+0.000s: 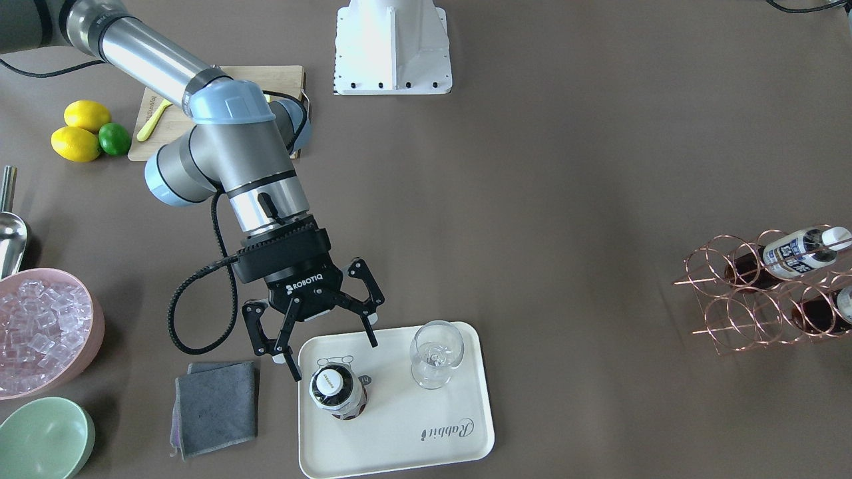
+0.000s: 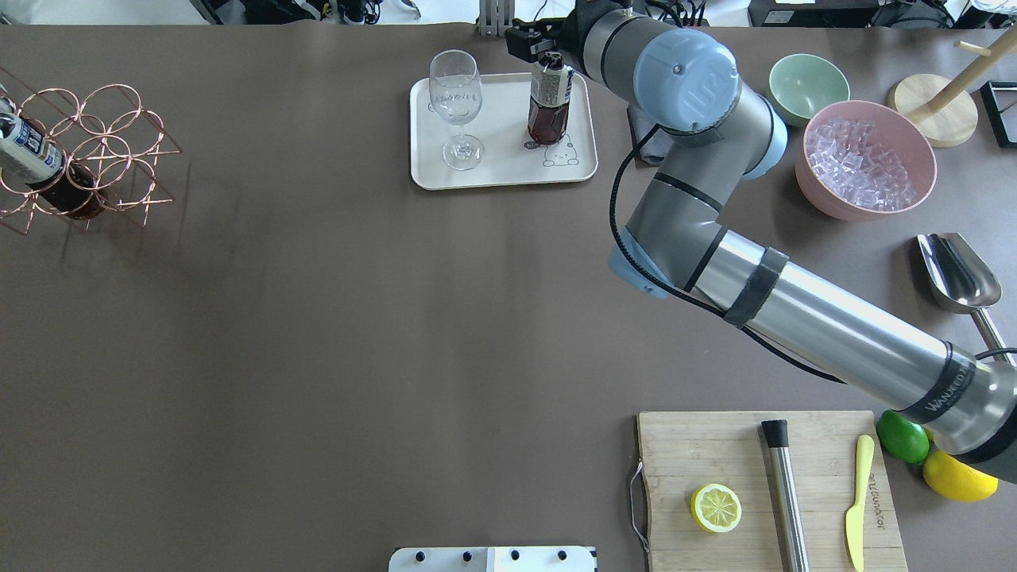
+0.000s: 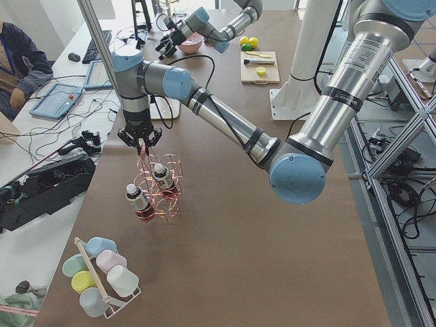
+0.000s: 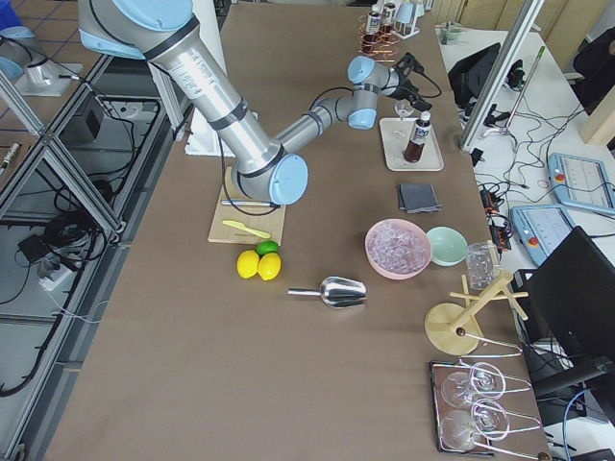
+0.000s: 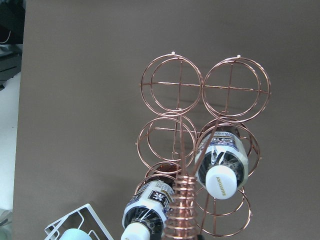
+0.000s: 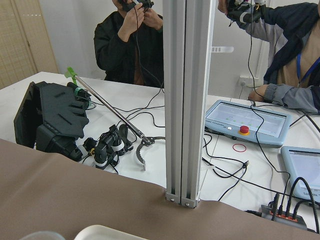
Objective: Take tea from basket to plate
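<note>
Right gripper [image 1: 334, 360] hangs with jaws spread, gripping nothing, beside the tea [image 1: 337, 394] standing upright on the plate [image 1: 406, 432], lower centre. I'd retreat straight up, sparing the glass [image 1: 436, 352].

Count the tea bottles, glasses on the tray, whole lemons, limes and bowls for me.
Tea bottles: 3, one on the tray, two in the basket
Glasses on the tray: 1
Whole lemons: 2
Limes: 1
Bowls: 2, one pink, one green
Total: 9
</note>
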### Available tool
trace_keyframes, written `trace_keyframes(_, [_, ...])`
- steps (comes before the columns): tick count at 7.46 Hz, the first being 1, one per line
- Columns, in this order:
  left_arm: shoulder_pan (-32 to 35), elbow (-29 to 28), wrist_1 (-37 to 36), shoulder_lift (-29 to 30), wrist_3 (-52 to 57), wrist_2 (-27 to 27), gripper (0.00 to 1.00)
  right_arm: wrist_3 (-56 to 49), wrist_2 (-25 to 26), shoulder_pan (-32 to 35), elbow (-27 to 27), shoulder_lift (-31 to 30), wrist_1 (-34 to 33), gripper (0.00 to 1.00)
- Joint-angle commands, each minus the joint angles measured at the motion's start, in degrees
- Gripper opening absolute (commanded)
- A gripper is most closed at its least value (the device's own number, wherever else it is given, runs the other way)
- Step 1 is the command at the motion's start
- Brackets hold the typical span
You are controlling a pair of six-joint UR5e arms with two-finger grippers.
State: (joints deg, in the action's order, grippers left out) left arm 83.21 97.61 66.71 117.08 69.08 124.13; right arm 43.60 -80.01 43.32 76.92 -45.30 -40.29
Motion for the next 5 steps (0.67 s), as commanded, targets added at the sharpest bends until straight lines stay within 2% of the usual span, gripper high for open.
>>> trace_keyframes(1, [0.1,-3.6,5.9,-0.7,2.3,0.0,0.00,0.0,-4.5,2.4,20.1,-12.0,-11.1,1.00])
trace_keyframes(3, [-0.2,-2.8,6.2,-1.9,2.0,0.0,0.00,0.1,-6.7,2.9,35.3,-22.8,-23.6,1.00])
trace_keyframes(4, [-0.5,-2.7,6.6,-2.2,1.9,0.0,0.00,0.3,-6.7,4.0,39.1,-26.0,-28.0,1.00])
trace_keyframes(5, [-0.7,-2.8,7.2,-2.6,1.8,0.0,0.00,0.3,-9.6,7.6,42.2,-26.3,-37.8,1.00])
